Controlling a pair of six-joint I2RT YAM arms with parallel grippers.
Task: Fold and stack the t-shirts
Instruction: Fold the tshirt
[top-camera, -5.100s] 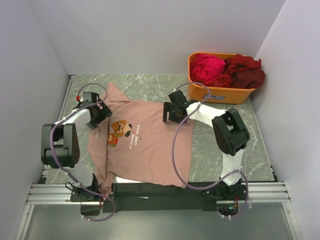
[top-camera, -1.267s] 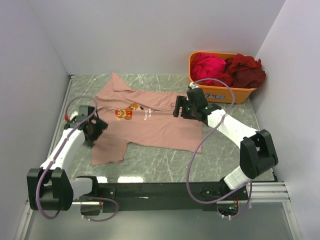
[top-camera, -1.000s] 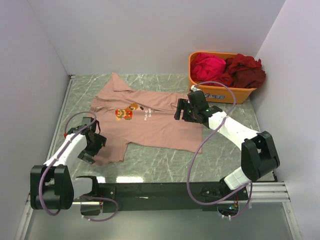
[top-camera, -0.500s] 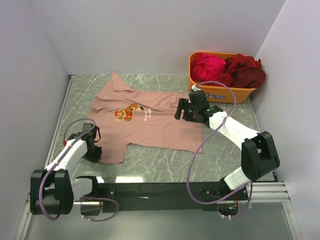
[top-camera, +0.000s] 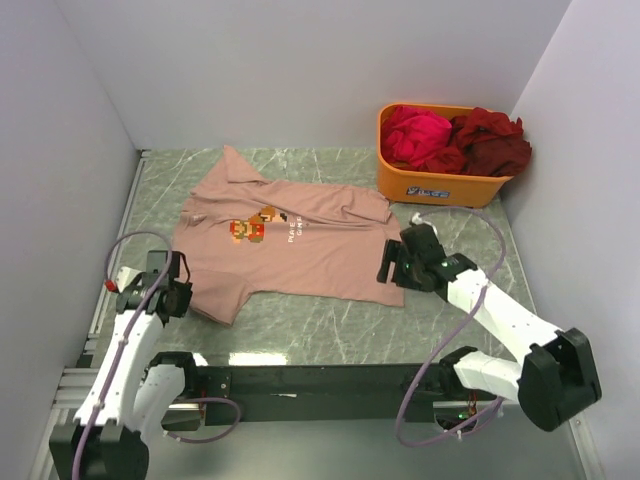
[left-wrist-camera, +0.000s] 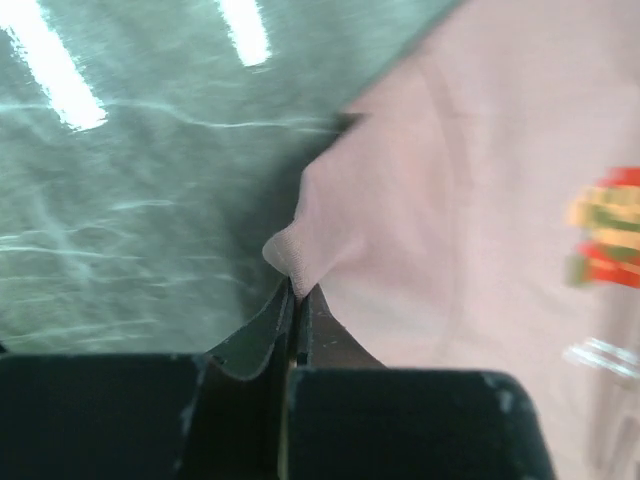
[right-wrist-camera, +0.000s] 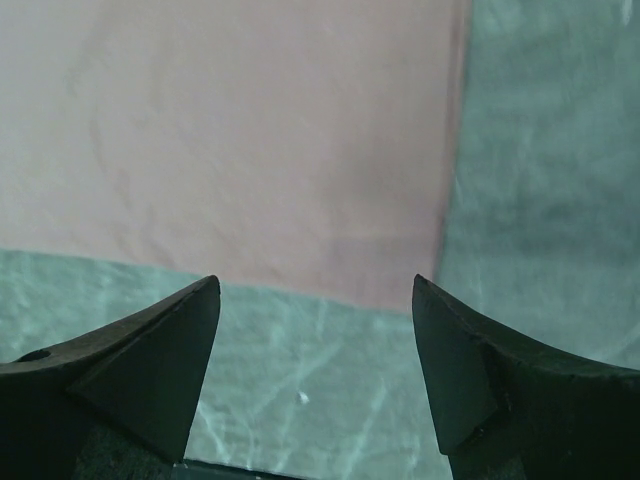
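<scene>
A salmon-pink t-shirt (top-camera: 300, 245) with a pixel figure and white lettering lies spread across the green marble table (top-camera: 320, 325). My left gripper (top-camera: 181, 298) is at the shirt's near-left sleeve. In the left wrist view this left gripper (left-wrist-camera: 297, 291) is shut on a pinched-up fold of the pink t-shirt (left-wrist-camera: 470, 200). My right gripper (top-camera: 386, 268) hovers open over the shirt's near-right corner. The right wrist view shows that right gripper (right-wrist-camera: 315, 285) with nothing between its fingers, and the pink t-shirt (right-wrist-camera: 250, 130) has its hem corner just ahead. A magenta t-shirt (top-camera: 414, 134) and a dark red t-shirt (top-camera: 491, 140) are heaped in a tub.
The orange plastic tub (top-camera: 440, 187) stands at the far right against the wall. Pale walls close in the table on the left, back and right. A black rail (top-camera: 320, 378) with both arm bases runs along the near edge.
My left gripper has shut on the shirt's near-left sleeve edge and drawn toward the near left. My right arm has swung from the shirt's far-right edge down to its near-right corner, still open.
</scene>
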